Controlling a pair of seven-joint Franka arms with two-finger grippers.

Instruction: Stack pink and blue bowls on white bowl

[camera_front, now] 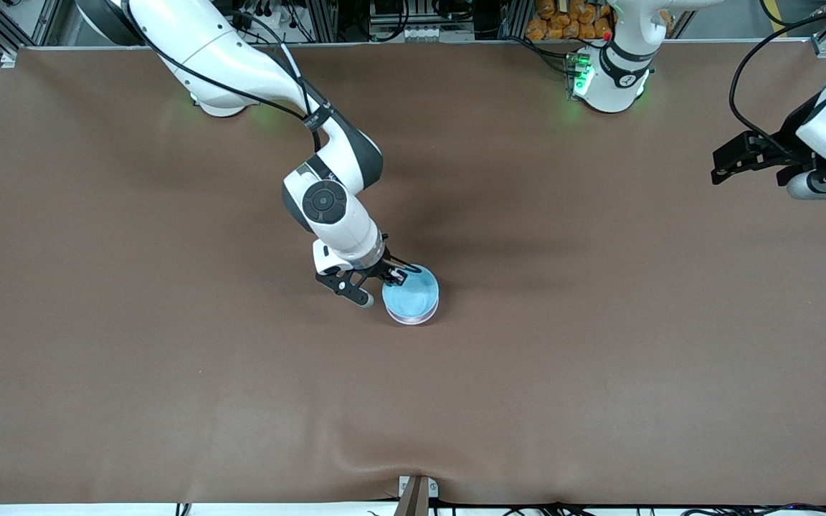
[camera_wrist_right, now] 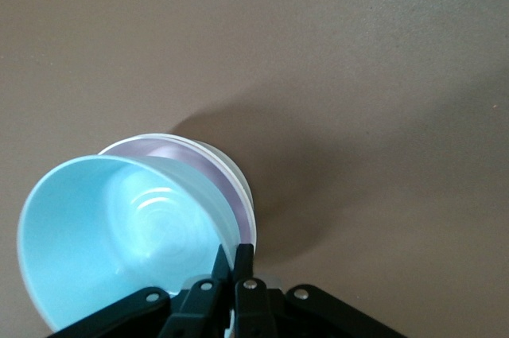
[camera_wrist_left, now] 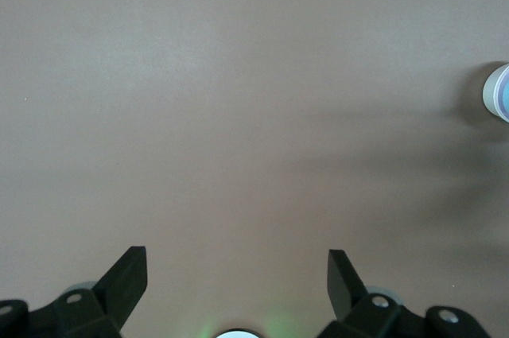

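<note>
The light blue bowl (camera_front: pixel 411 292) is at the table's middle, tilted into the pale pink bowl (camera_wrist_right: pixel 159 145), which sits in the white bowl (camera_wrist_right: pixel 231 169). In the front view only a thin pink rim (camera_front: pixel 413 320) shows under the blue bowl. My right gripper (camera_front: pixel 395 271) is shut on the blue bowl's rim (camera_wrist_right: pixel 119 235), with one finger inside and one outside; it also shows in the right wrist view (camera_wrist_right: pixel 233 250). My left gripper (camera_front: pixel 723 169) waits open and empty above the table's left-arm end, and it shows in the left wrist view (camera_wrist_left: pixel 236 262).
The brown table mat (camera_front: pixel 599 373) is bare around the stack. The bowl stack shows small at the edge of the left wrist view (camera_wrist_left: pixel 499 93). The arm bases stand along the table's edge farthest from the front camera.
</note>
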